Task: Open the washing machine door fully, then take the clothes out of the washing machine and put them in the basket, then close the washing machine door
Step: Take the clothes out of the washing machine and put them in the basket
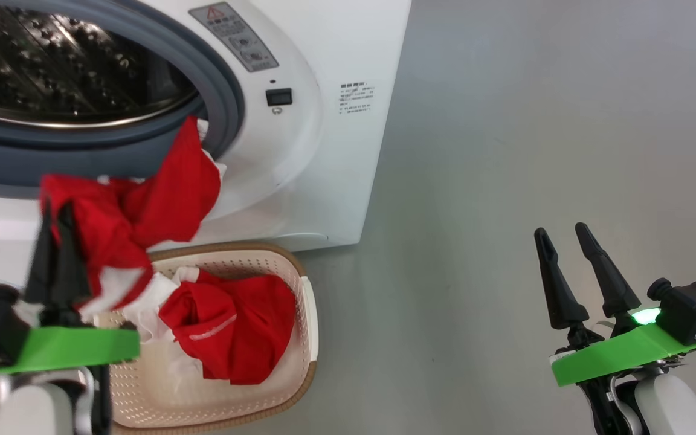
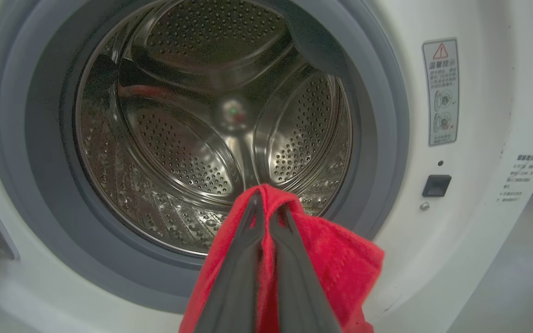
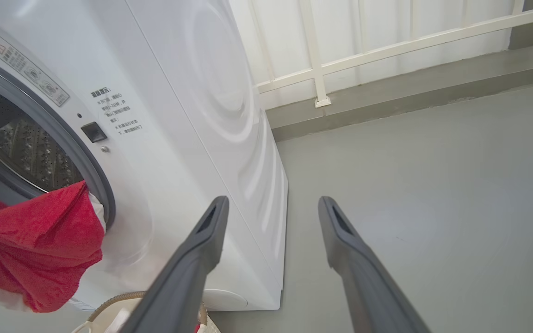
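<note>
Clamped in the left gripper [image 1: 58, 208], the red garment [image 1: 167, 187] should be lowered — unsnagged — into the basket [image 1: 309, 320] at four o'clock.

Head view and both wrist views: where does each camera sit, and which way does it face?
Head view: on the head, looking down at washing machine and basket; left gripper shut on clothes, right gripper open.
Left wrist view: left wrist, facing into the drum; closed fingers pinching the clothes.
Right wrist view: right wrist, facing the machine's side and floor; spread fingers.
All three share the warning sticker.
</note>
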You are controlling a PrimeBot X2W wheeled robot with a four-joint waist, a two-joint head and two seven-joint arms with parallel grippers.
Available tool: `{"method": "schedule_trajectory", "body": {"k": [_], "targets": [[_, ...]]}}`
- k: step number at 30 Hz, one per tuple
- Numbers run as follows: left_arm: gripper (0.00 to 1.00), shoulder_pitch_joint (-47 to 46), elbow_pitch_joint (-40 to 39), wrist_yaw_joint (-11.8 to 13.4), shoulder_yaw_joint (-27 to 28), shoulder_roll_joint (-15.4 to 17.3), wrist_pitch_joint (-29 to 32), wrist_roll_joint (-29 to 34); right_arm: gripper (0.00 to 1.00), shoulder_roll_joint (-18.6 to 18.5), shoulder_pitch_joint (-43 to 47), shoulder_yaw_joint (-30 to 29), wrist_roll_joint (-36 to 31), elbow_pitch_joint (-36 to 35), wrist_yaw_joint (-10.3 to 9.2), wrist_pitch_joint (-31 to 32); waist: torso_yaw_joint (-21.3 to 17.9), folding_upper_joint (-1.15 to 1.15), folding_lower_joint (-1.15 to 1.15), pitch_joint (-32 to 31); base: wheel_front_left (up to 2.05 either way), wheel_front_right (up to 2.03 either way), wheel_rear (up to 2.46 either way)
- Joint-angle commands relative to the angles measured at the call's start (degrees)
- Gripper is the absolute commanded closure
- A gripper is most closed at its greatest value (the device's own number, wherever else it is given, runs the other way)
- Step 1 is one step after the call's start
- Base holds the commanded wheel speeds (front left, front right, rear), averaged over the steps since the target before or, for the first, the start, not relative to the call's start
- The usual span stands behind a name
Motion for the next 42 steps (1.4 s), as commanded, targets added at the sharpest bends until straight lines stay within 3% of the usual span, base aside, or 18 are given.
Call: {"method": "schedule_trajectory", "body": {"k": [1,11,22,26,42], "targets": [[1.0,1.2,0.2,0.3,0.8,0.9,-0.3,0.3,0.0,-0.4,-0.3,1.1,-0.1,-1.6,0.36,-0.4,-0.3,0.0,0.0,1.1,0.0,0.0,0.0],[1.0,0.5,13.0,2.4,-2.3,0.7,-0.3,-0.3,0.0,-0.3,-2.8,1.3,0.2,-1.9,0.36,-0.4,-1.1,0.0,0.0,5.6,0.0,0.0,0.0],[1.0,-6.1,27.8,1.0,-2.2,1.3,-0.3,2.6,0.0,0.3,-5.3,1.8,0.4,-2.3,0.36,-0.4,-2.5,0.0,0.0,11.6,0.0,0.0,0.0],[1.0,-11.0,37.8,0.8,-2.7,3.0,-0.3,4.3,0.0,1.0,-7.4,2.0,0.5,-2.7,0.36,-0.4,-3.8,0.0,0.0,15.9,0.0,0.0,0.0],[1.0,-20.3,51.6,-0.2,-2.7,4.5,-0.3,3.1,0.0,1.1,-10.2,2.1,0.3,-3.4,0.36,-0.4,-4.3,0.0,0.0,21.7,0.0,0.0,0.0]]}}
